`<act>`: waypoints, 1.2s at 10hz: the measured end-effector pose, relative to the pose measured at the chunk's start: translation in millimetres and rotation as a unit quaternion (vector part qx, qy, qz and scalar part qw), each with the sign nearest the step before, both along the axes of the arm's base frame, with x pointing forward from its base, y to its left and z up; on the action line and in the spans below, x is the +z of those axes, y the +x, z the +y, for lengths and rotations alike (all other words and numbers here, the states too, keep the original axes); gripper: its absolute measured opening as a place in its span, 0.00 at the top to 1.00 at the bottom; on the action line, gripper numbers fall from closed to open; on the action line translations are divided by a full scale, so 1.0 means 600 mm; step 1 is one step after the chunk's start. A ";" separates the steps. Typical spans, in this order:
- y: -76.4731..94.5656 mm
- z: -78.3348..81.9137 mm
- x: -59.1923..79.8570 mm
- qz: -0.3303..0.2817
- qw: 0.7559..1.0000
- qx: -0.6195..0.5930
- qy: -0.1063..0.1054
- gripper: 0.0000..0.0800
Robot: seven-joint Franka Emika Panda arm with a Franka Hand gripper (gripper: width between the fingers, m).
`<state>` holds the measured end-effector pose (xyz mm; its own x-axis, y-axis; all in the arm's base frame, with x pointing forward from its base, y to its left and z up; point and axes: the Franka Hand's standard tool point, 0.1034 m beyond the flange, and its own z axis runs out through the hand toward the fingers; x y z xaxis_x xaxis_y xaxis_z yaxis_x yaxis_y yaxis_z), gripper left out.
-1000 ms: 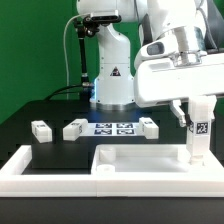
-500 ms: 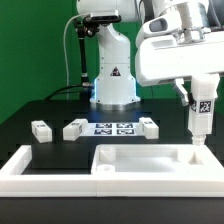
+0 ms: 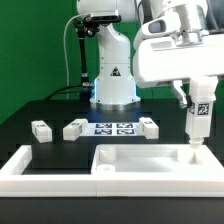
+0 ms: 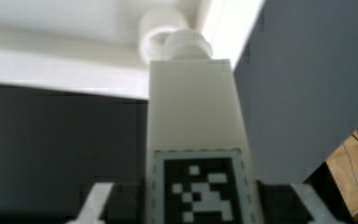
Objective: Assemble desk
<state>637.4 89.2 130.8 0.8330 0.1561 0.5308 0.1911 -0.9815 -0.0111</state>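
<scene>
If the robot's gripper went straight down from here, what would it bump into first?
The gripper points down with its fingers shut on a desk leg. The leg's bottom end would probably touch first, at the tabletop corner on the exterior view's right. Depth is hard to judge.

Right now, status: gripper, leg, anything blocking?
Gripper shut on leg, upright. Leg over tabletop corner, exterior view's right; seating unclear. Loose legs lie behind, out of the way.
</scene>
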 end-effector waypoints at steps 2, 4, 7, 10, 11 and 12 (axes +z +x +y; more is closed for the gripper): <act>0.023 -0.015 -0.017 -0.005 1.000 -0.006 0.000 0.64; 0.035 -0.013 -0.022 -0.007 1.000 -0.007 0.003 0.64; 0.035 0.001 -0.031 -0.002 1.000 -0.003 0.005 0.64; 0.027 0.006 -0.042 0.002 1.000 -0.001 0.004 0.64; 0.027 0.008 -0.044 0.000 1.000 0.000 0.004 0.64; 0.024 0.013 -0.053 0.003 1.000 0.002 0.004 0.64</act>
<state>651.8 96.8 98.9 0.8352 0.1546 0.5278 0.1941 -0.9808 -0.0200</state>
